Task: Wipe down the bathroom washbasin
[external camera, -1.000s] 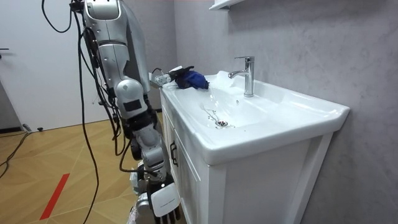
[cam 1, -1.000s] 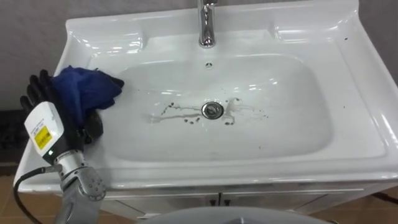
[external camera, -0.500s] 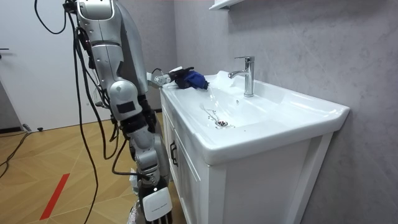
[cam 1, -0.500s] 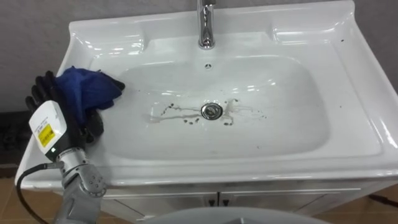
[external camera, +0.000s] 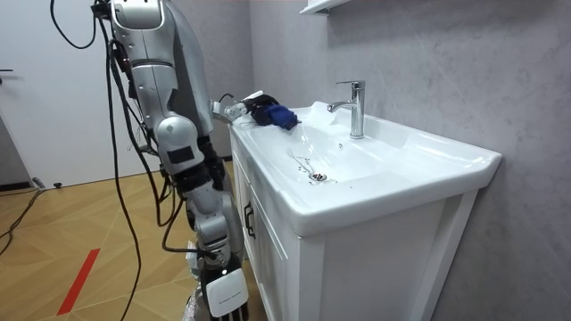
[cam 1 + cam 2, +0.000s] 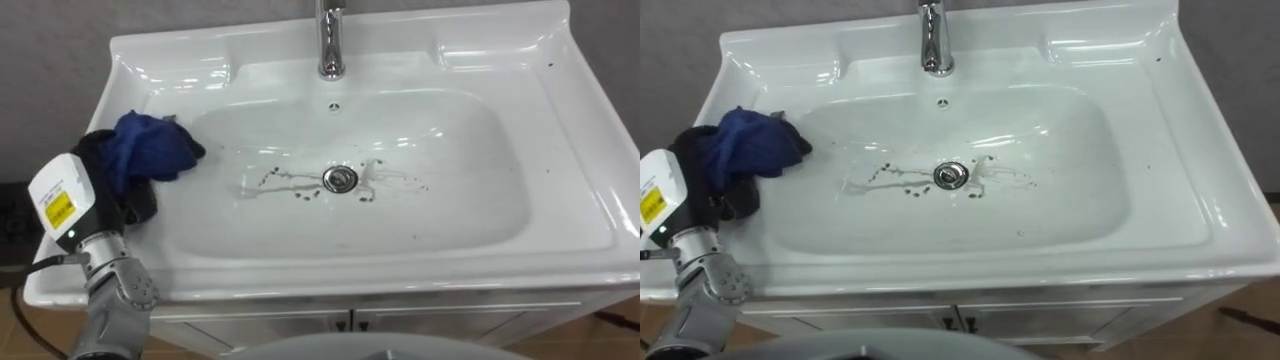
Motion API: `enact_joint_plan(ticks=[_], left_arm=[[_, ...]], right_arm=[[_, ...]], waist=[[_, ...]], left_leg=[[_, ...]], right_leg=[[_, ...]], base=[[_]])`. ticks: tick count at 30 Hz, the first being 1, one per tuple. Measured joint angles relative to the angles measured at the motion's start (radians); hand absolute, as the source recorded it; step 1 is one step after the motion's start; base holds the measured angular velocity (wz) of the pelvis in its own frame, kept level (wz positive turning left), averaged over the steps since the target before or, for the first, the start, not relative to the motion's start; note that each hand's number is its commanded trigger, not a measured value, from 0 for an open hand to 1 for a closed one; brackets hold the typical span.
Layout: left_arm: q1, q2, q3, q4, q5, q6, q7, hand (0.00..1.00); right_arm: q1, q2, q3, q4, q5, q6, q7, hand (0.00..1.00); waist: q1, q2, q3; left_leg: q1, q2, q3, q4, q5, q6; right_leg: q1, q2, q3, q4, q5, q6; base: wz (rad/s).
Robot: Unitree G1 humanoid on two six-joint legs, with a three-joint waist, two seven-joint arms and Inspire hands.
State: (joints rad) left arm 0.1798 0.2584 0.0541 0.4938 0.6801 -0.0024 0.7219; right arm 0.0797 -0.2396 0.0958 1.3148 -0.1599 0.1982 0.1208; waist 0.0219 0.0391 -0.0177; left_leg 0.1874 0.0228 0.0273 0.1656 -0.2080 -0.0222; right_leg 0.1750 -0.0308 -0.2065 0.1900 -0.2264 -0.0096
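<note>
On the left hand (image 6: 100, 185) we see the dark fingers (image 6: 141, 203) curled round a bunched blue cloth (image 6: 152, 148), which they hold at the left edge of the white basin (image 6: 565, 150). The cloth sits on the flat left rim and its right end reaches just over the slope into the bowl. We cannot tell how much of the cloth lies under the palm.

Further out, the bowl carries a pale smeared streak with dark specks (image 6: 285, 184) running left and right of the metal drain (image 6: 340, 179) at its middle, well apart from the cloth. A chrome tap (image 6: 331, 42) stands upright on the back rim, above the drain.

In the room view we find the robot standing upright at the front of the white cabinet (image 5: 357, 267) that carries the basin, on a wooden floor (image 5: 80, 232). Its right hand (image 5: 223, 292) hangs low beside the cabinet front, away from the surface.
</note>
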Motion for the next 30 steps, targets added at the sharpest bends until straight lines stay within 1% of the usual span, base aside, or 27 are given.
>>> enact_joint_plan(ticks=[3,6,9,11,20,23,24,25,28,29,30], left_arm=[[-0.005,-0.002,0.001,0.013,0.001,0.001,0.015,1.0],[-0.015,0.011,0.001,0.021,0.003,0.008,0.016,1.0],[-0.015,0.013,0.002,0.022,0.009,0.008,0.019,1.0],[-0.015,0.02,0.0,0.025,0.011,0.009,0.019,1.0],[-0.015,0.021,0.001,0.028,0.011,0.013,0.031,1.0],[-0.018,0.02,0.0,0.018,0.01,0.03,0.032,1.0],[-0.017,0.016,-0.001,0.002,0.01,0.046,0.031,1.0],[-0.021,0.007,0.002,-0.016,0.011,0.054,0.031,1.0],[-0.021,0.001,0.001,-0.07,0.011,0.089,0.015,1.0],[-0.021,-0.001,0.001,-0.083,0.01,0.095,0.008,1.0],[-0.021,-0.003,0.0,-0.107,0.01,0.106,-0.004,1.0]], right_arm=[[0.0,0.0,0.0,0.0,0.0,0.0,0.0,0.0],[-0.002,-0.002,0.0,0.0,0.0,0.0,0.0,0.0],[-0.002,-0.003,0.0,0.0,0.0,0.0,0.001,0.0],[-0.003,-0.003,0.0,0.0,0.0,-0.001,0.0,0.0],[-0.003,-0.003,0.001,0.0,0.0,-0.001,0.001,0.0],[-0.004,-0.003,0.004,-0.005,0.005,-0.001,0.001,0.0],[-0.006,-0.003,0.011,-0.012,0.005,-0.001,0.001,0.0],[-0.012,-0.003,0.02,-0.018,0.004,-0.001,0.0,0.0],[-0.012,-0.002,0.044,-0.03,0.008,-0.01,-0.001,0.0],[-0.012,-0.002,0.046,-0.031,0.015,-0.012,-0.001,0.0],[-0.013,-0.001,0.052,-0.03,0.032,-0.017,-0.005,0.0]], waist=[[-0.003,0.003,0.0003],[-0.008,0.004,0.0006],[-0.01,0.004,0.0007],[-0.014,0.004,0.0009],[-0.018,0.005,0.0013],[-0.017,0.005,0.0013],[-0.017,0.005,0.0013],[-0.016,0.005,0.0014],[-0.017,0.001,0.0021],[-0.018,0.001,0.0025],[-0.019,-0.001,0.0034]], left_leg=[[0.001,0.0,0.0,0.0,0.0,0.0],[0.001,0.0,0.001,-0.001,0.0,0.0],[0.001,-0.001,0.002,-0.002,0.0,0.0],[0.001,-0.001,0.002,-0.002,0.0,0.0],[0.001,-0.001,0.004,-0.002,0.0,0.0],[0.0,0.0,0.014,-0.002,0.0,0.0],[-0.003,0.0,0.014,-0.001,0.0,0.0],[-0.007,0.0,0.014,-0.001,0.0,0.0],[-0.022,-0.001,0.009,-0.001,0.0,0.0],[-0.024,-0.002,0.006,-0.001,0.0,0.0],[-0.027,-0.004,-0.004,0.0,0.0,0.0]], right_leg=[[0.0,0.0,0.003,0.0,0.0,0.0],[-0.001,0.0,0.004,0.0,0.0,0.0],[-0.001,0.0,0.005,-0.001,0.0,0.0],[-0.001,0.0,0.006,-0.001,0.0,0.0],[-0.002,-0.001,0.007,-0.002,0.0,0.001],[-0.004,-0.001,0.008,0.0,0.0,0.001],[-0.008,-0.002,0.009,0.001,0.0,0.001],[-0.018,-0.002,0.01,0.004,0.0,0.001],[-0.023,-0.002,0.006,-0.003,0.002,0.003],[-0.024,-0.003,0.003,-0.003,0.002,0.004],[-0.027,-0.004,-0.004,-0.004,0.002,0.004]], base=[[-0.01],[0.0],[0.0],[0.0],[0.0],[0.0],[0.0],[0.0],[0.04],[0.13],[0.17]])
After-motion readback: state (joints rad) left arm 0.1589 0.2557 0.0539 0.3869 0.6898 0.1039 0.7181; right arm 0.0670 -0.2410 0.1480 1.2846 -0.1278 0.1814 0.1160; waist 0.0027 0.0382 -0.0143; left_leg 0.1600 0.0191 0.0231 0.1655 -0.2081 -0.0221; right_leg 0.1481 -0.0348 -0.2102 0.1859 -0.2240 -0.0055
